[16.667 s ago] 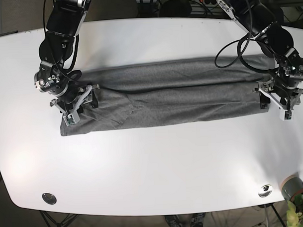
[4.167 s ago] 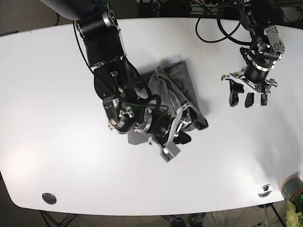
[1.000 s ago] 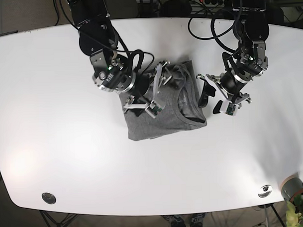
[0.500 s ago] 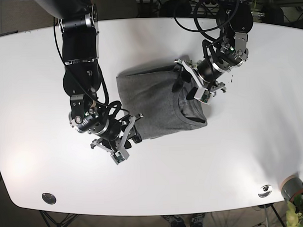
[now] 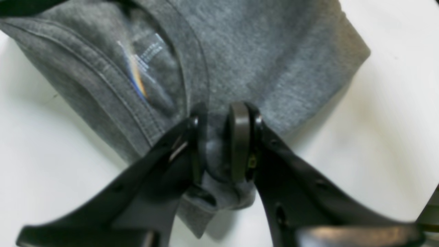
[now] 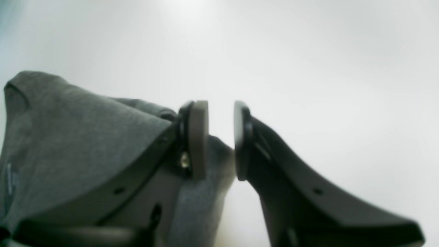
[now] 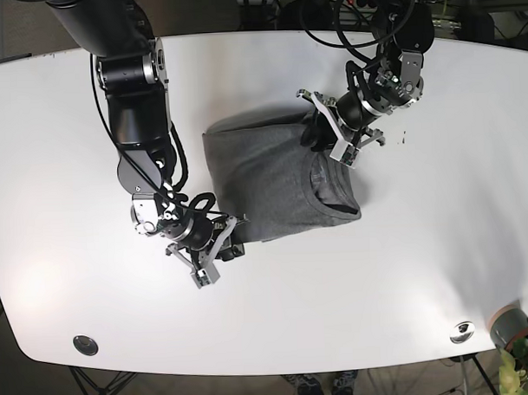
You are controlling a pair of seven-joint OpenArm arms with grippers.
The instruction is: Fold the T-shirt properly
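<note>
The grey T-shirt (image 7: 272,175) lies folded into a rough square at the middle of the white table (image 7: 423,270), collar side to the right. My left gripper (image 7: 336,141) is at its upper right edge. In the left wrist view this gripper (image 5: 219,144) is shut on a bunch of the T-shirt (image 5: 257,51) beside the collar and label. My right gripper (image 7: 216,251) is at the shirt's lower left edge. In the right wrist view its fingers (image 6: 221,137) stand a narrow gap apart, with a corner of the T-shirt (image 6: 68,130) reaching up between them.
A grey pot (image 7: 511,326) with a green plant stands at the table's front right corner. Two round metal discs (image 7: 85,345) (image 7: 462,332) sit near the front edge. Cables hang behind the far edge.
The shirt went from a long spread strip to a folded square. Over the last half second my right gripper moved slightly toward the front at the shirt's lower left edge, and my left gripper closed in on the collar side.
</note>
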